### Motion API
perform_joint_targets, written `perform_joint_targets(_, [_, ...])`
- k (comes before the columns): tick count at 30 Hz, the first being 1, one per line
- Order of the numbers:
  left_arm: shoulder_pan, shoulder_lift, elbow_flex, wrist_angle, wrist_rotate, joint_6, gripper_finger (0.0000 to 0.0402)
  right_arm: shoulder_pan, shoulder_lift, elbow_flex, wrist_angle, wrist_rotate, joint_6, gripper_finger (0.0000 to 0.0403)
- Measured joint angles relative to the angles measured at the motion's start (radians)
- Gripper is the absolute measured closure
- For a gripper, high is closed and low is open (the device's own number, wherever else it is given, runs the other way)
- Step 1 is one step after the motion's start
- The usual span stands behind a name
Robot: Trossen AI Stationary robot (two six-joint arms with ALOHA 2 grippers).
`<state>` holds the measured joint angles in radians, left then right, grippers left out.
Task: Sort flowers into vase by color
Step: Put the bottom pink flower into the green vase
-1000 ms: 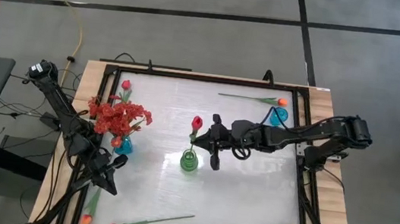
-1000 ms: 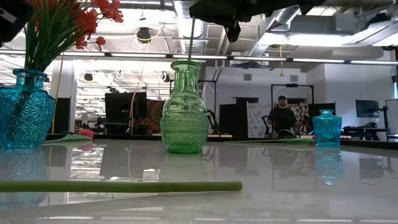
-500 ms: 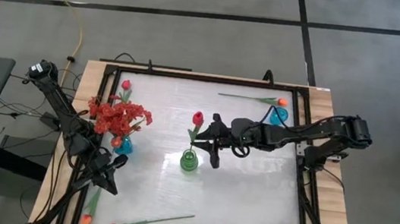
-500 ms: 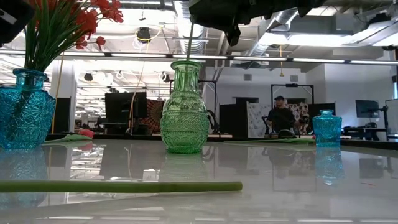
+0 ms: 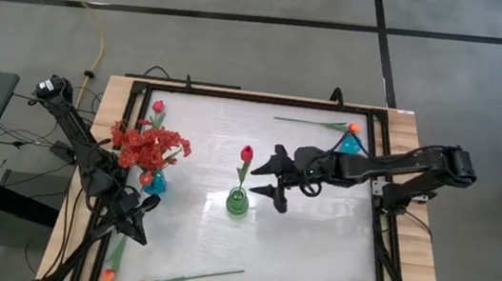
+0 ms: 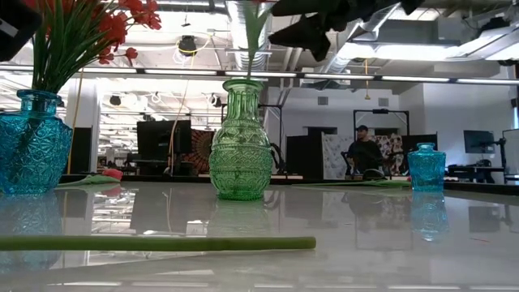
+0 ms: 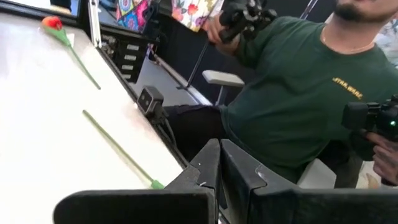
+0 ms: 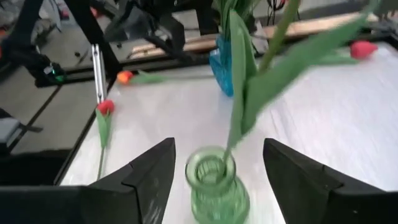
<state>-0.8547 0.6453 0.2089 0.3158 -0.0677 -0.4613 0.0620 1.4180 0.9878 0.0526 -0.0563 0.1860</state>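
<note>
A red tulip is seen standing in the green vase at mid-desk, released by the right end effector, spread open just right of it, while the left end effector, clenched, is parked at the near-left corner.

"STAR WARS" in yellow on a person's green shirt

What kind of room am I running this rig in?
Probably a robotics lab or open workshop: exposed ceiling ducts overhead, monitors on benches behind the table, loose cables across the bare floor, and a seated person holding controllers beside the rig.
</note>
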Motion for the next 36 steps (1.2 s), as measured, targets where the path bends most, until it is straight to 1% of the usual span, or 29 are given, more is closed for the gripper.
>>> perform_joint_targets(9, [0.000,0.000,0.000,-0.013,0.001,-0.003,0.0401,0.015,-0.085,0.000,-0.203,0.002,0.022,0.0132])
perform_joint_targets(12, [0.000,0.000,0.000,-0.019,0.001,-0.010,0.0401,0.055,-0.090,0.000,-0.238,0.003,0.024,0.0132])
perform_joint_targets(16, [0.000,0.000,0.000,-0.019,0.014,-0.046,0.0401,0.128,-0.089,0.000,-0.235,0.007,0.024,0.0132])
perform_joint_targets(17, [0.000,0.000,0.000,-0.021,0.021,-0.052,0.0401,0.148,-0.089,0.000,-0.234,0.023,0.024,0.0132])
perform_joint_targets(23, [0.000,0.000,0.000,-0.027,0.060,-0.063,0.0401,0.279,-0.089,0.000,-0.222,0.221,0.032,0.0132])
perform_joint_targets(27, [0.000,0.000,0.000,-0.044,0.069,-0.063,0.0401,0.347,-0.085,0.000,-0.218,0.326,0.113,0.0132])
perform_joint_targets(29, [0.000,0.000,0.000,-0.043,0.091,-0.064,0.0401,0.377,-0.068,0.000,-0.200,0.373,0.137,0.0132])
perform_joint_targets(31, [0.000,0.000,0.000,-0.044,0.113,-0.076,0.0401,0.406,-0.032,0.000,-0.156,0.399,0.139,0.0132])
perform_joint_targets(36, [0.000,0.000,0.000,-0.046,0.155,-0.094,0.0401,0.440,0.093,0.000,0.004,0.400,0.139,0.0132])
